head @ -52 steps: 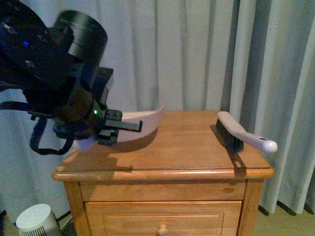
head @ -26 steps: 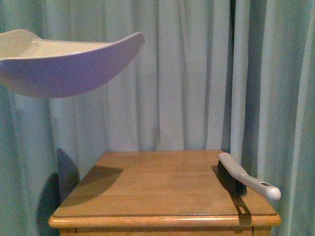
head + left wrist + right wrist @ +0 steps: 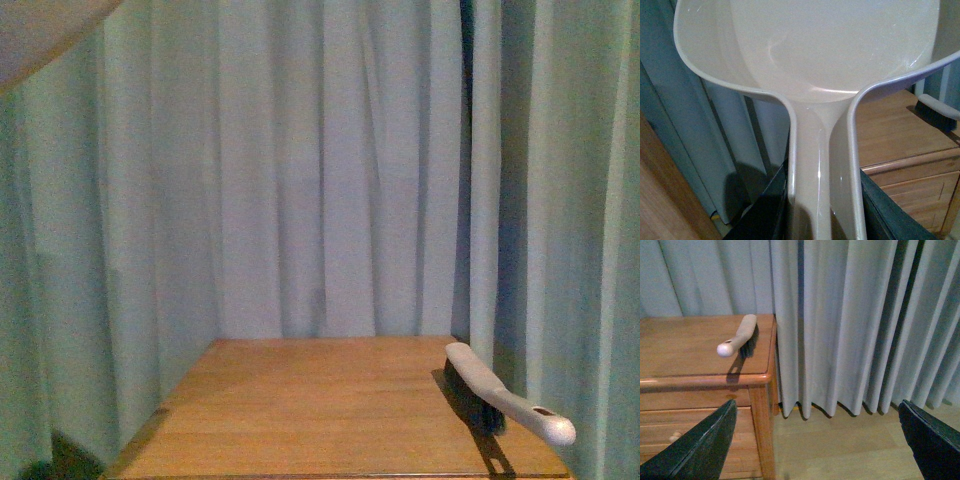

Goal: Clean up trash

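Note:
My left gripper [image 3: 822,220] is shut on the handle of the pale beige dustpan [image 3: 830,55], held high off the left side of the wooden nightstand [image 3: 320,410]. Only a corner of the dustpan [image 3: 40,35] shows at the top left of the front view. The pan's inside looks empty. No white wad of trash shows in any view. The white-handled brush [image 3: 500,395] with dark bristles lies on the nightstand's right edge; it also shows in the right wrist view [image 3: 737,335] and the left wrist view [image 3: 937,107]. My right gripper [image 3: 820,440] is open and empty, off the nightstand's right side above the floor.
Pale grey curtains [image 3: 320,170] hang behind and to the right of the nightstand. The nightstand has drawers [image 3: 685,425] at its front. Wooden floor [image 3: 840,445] lies to the right of it.
The dustpan has risen up and to the left, almost out of the front view. The front view has tilted up, so the nightstand sits lower in the frame. The brush has not moved.

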